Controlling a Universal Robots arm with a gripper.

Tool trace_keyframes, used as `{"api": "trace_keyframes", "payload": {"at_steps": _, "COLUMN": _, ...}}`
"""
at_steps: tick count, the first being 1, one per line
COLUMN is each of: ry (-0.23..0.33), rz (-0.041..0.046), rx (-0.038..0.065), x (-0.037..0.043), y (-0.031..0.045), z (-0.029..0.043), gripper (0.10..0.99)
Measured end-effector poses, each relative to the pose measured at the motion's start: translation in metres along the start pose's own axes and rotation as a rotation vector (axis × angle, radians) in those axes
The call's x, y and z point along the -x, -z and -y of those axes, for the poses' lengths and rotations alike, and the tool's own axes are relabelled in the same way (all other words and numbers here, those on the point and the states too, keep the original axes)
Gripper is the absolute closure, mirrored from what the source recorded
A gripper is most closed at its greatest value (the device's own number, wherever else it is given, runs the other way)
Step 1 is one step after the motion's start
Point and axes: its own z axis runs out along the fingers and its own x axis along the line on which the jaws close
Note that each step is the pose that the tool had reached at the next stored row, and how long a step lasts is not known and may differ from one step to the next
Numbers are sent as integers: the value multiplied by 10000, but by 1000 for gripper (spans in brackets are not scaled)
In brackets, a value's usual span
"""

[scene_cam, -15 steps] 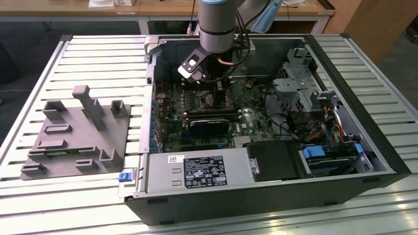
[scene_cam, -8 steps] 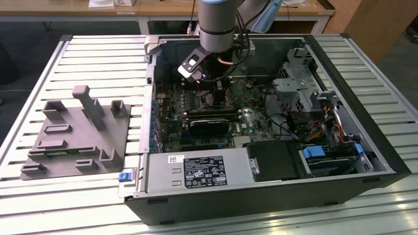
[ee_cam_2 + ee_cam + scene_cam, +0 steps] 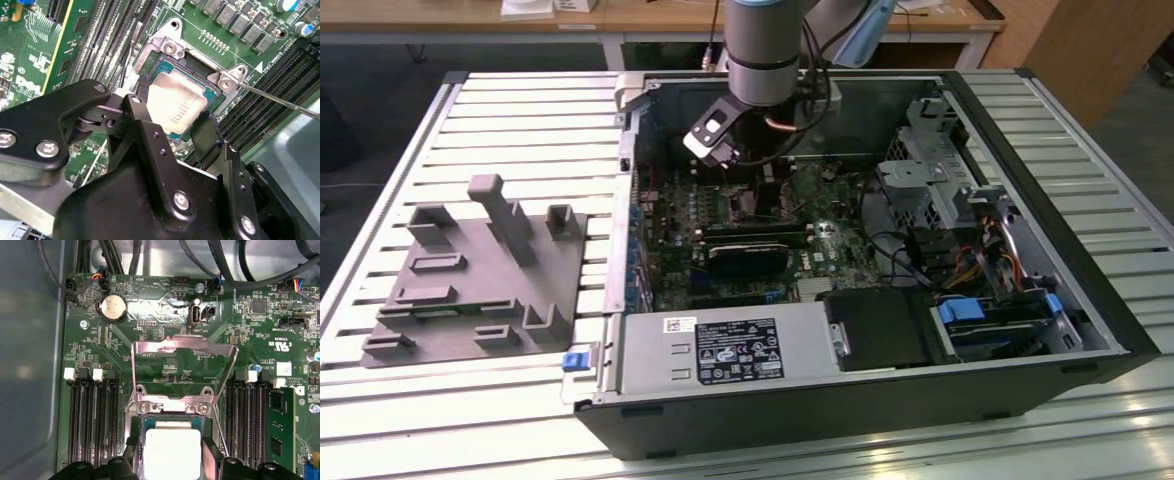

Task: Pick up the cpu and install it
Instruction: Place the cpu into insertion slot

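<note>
Along the near edge of the bench [image 3: 480, 100] lies the open computer case [image 3: 854, 420]. Its power supply [image 3: 720, 350] carries a white sticker [image 3: 736, 352] thick with print, which I leave unread. A grey fixture block [image 3: 467, 280] sits beside the case, toward the exterior view's left edge of the bench.

Further in, the arm reaches down over the motherboard [image 3: 165, 305]. The claw [image 3: 173, 105] is open around the cpu [image 3: 172, 452], with its black fingers [image 3: 205, 130] beside two opposite edges. The chip lies within the socket [image 3: 165, 65], silver top upward, near the middle of the case and well apart from the fixture block. The faint marking on its lid is too small to make out.

Beyond the chip, the metal load plate [image 3: 185, 347] is swung open and the thin latch lever [image 3: 280, 100] juts out beside one finger. Memory slots [image 3: 92, 425] flank the socket. Further still are a coin battery [image 3: 114, 307] and white lettering on the board.

I judge the main risk to be seating. If the chip rests slightly tilted or off its keys, any push could bend the contacts beneath. A finger could also snag the lever or drag the chip sideways out of place.
</note>
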Motion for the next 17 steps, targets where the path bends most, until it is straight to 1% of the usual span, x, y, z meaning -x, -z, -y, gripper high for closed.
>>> {"api": "trace_keyframes", "payload": {"at_steps": 8, "ry": 0, "rz": 1, "rx": 0, "x": 5, "y": 126, "z": -7, "gripper": 486}}
{"api": "trace_keyframes", "payload": {"at_steps": 11, "ry": 2, "rz": 0, "rx": 1, "x": 9, "y": 145, "z": -8, "gripper": 671}}
{"api": "trace_keyframes", "payload": {"at_steps": 12, "ry": 1, "rz": -1, "rx": 1, "x": 13, "y": 145, "z": -8, "gripper": 671}}
{"api": "trace_keyframes", "payload": {"at_steps": 14, "ry": 0, "rz": 0, "rx": 0, "x": 27, "y": 145, "z": -7, "gripper": 788}}
{"api": "trace_keyframes", "payload": {"at_steps": 15, "ry": 1, "rz": 0, "rx": 0, "x": 34, "y": 145, "z": -7, "gripper": 788}}
{"api": "trace_keyframes", "payload": {"at_steps": 17, "ry": -1, "rz": 1, "rx": 0, "x": 38, "y": 146, "z": -7, "gripper": 906}}
